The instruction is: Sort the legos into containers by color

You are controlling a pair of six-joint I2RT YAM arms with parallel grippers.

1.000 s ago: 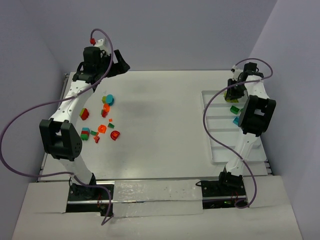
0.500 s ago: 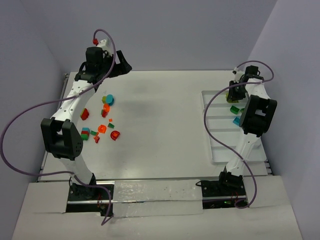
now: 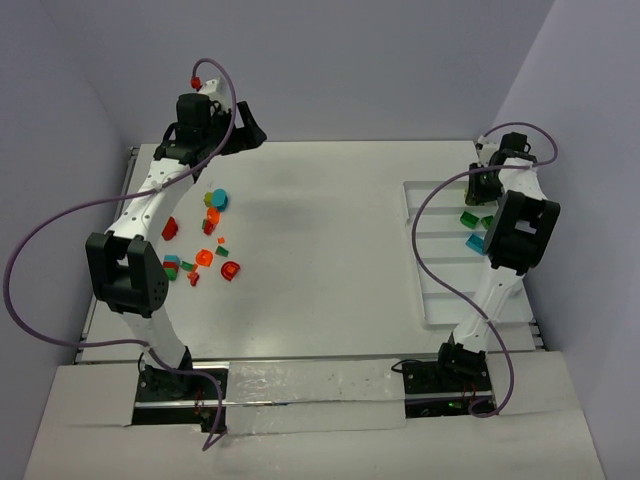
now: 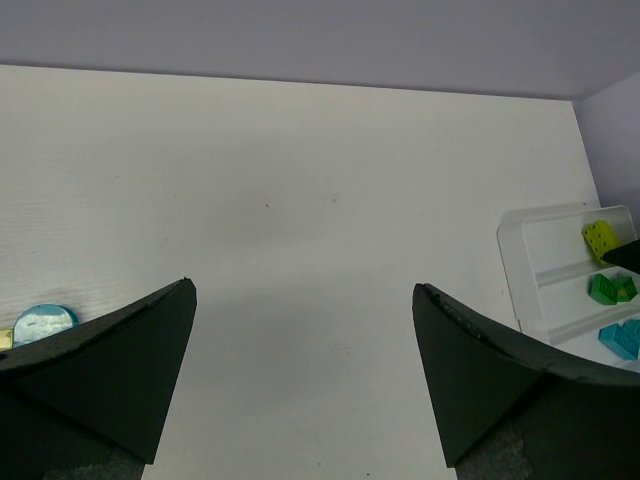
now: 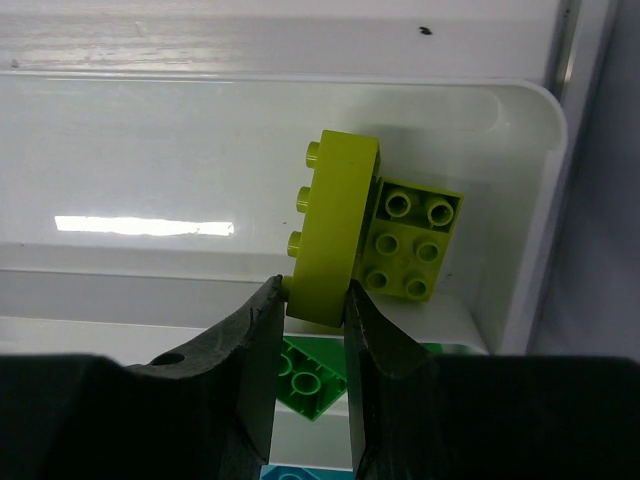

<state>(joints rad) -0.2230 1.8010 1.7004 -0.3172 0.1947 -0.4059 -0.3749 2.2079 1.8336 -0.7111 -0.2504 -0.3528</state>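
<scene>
Well, right gripper [image 5: 312,296] pinches lime lego [image 5: 335,220] (on edge) over tray [image 5: 522,200].

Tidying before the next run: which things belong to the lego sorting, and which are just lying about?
Job:
loose legos
white tray
lime brick in the right jaws
sorted bricks in the tray

Not the job:
shiny strip at the near edge
purple cables

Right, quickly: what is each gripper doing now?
Left gripper: open, holding nothing.
Right gripper: shut on a lime brick.
</scene>
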